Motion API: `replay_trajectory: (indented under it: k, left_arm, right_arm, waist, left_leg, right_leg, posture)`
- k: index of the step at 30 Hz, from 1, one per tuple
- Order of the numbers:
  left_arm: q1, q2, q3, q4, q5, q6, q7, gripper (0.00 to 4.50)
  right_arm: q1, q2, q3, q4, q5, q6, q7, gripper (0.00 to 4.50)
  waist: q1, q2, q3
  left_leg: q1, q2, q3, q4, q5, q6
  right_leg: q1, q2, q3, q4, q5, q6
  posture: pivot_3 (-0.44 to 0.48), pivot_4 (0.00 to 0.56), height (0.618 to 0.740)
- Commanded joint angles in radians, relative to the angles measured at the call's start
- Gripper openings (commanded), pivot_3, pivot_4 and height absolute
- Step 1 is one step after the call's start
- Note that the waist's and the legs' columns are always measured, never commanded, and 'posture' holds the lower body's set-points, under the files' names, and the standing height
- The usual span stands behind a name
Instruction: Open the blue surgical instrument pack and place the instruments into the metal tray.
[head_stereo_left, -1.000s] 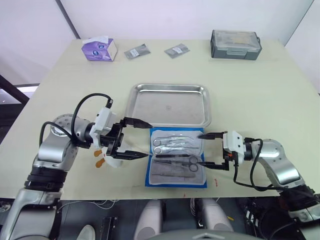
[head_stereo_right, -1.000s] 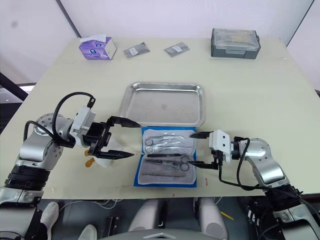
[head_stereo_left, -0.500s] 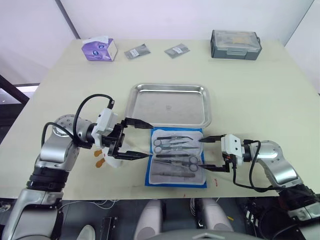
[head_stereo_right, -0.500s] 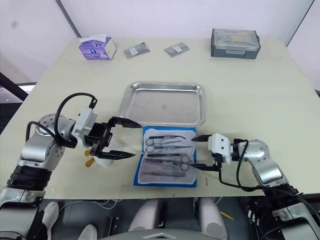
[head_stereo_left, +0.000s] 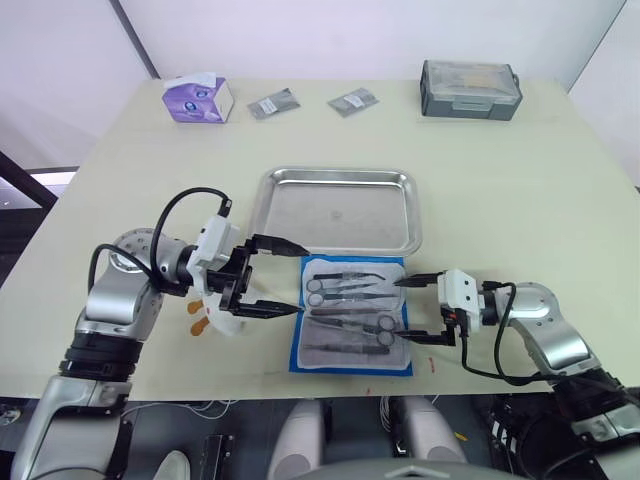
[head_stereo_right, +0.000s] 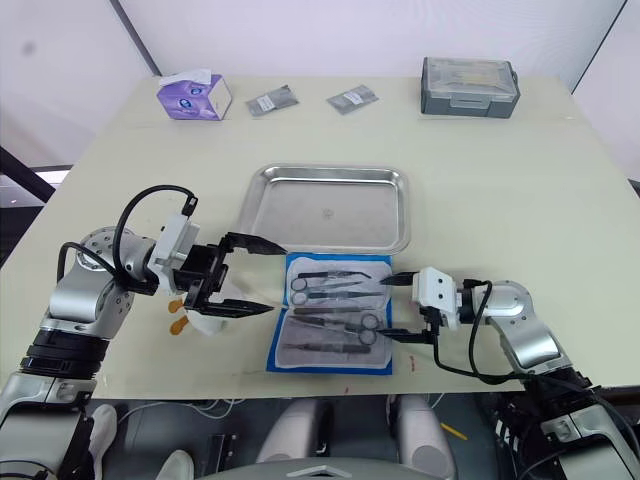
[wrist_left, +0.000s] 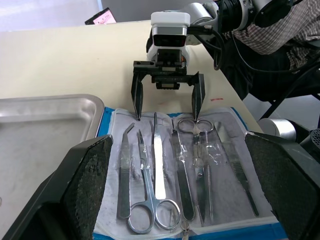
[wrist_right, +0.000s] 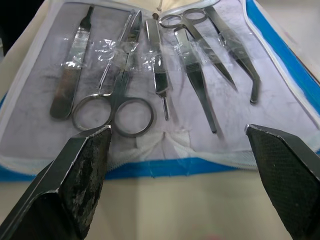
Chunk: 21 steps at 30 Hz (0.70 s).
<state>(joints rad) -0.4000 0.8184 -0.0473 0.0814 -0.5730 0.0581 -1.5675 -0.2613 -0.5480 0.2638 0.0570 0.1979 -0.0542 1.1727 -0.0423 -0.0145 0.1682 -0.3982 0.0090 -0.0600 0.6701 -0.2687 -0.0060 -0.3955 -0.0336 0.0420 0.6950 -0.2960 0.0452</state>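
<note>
Pack: blue surgical instrument pack (head_stereo_left: 350, 320) lying open near the front table edge, pale lining facing up, just at 6 o'clock of the tray.
Instruments: instruments (wrist_right: 150, 60) lying side by side on the lining, scissors, forceps and tweezers under clear film.
Right gripper: right gripper (head_stereo_left: 418, 309) hovering at the pack's 3 o'clock edge, fingers spread apart, gripping nothing.
Left gripper: left gripper (head_stereo_left: 285, 278) hovering at the pack's 9 o'clock edge, fingers spread wide, gripping nothing.
Tray: metal tray (head_stereo_left: 338, 178) sitting mid-table.
Far edge: purple tissue box (head_stereo_left: 198, 98) at 11 o'clock, two grey packets (head_stereo_left: 312, 102) at 12, grey lidded box (head_stereo_left: 471, 89) at 1.
</note>
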Motion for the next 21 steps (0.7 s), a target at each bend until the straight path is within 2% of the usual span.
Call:
replay_trajectory:
  k: [1, 21]
  left_arm:
    - [-0.019, -0.004, 0.018, 0.003, 0.001, -0.016, -0.046, 4.47]
    - [-0.036, -0.051, 0.017, 0.084, 0.055, -0.050, -0.026, 4.47]
  right_arm:
    - [0.027, -0.003, 0.043, 0.032, -0.060, 0.035, -0.022, 4.50]
    - [0.050, -0.007, 0.083, 0.095, -0.088, 0.142, -0.045, 4.50]
  waist:
    - [0.000, 0.000, 0.000]
    - [0.000, -0.009, -0.010]
  left_leg:
    - [0.000, 0.000, 0.000, 0.000, 0.000, 0.000]
    - [0.006, 0.001, -0.001, -0.001, 0.000, 0.000]
  right_leg:
    - [0.000, 0.000, 0.000, 0.000, 0.000, 0.000]
    - [0.006, 0.001, -0.001, -0.001, 0.000, 0.000]
  posture:
    - [0.000, 0.150, 0.734]
    - [0.000, 0.150, 0.734]
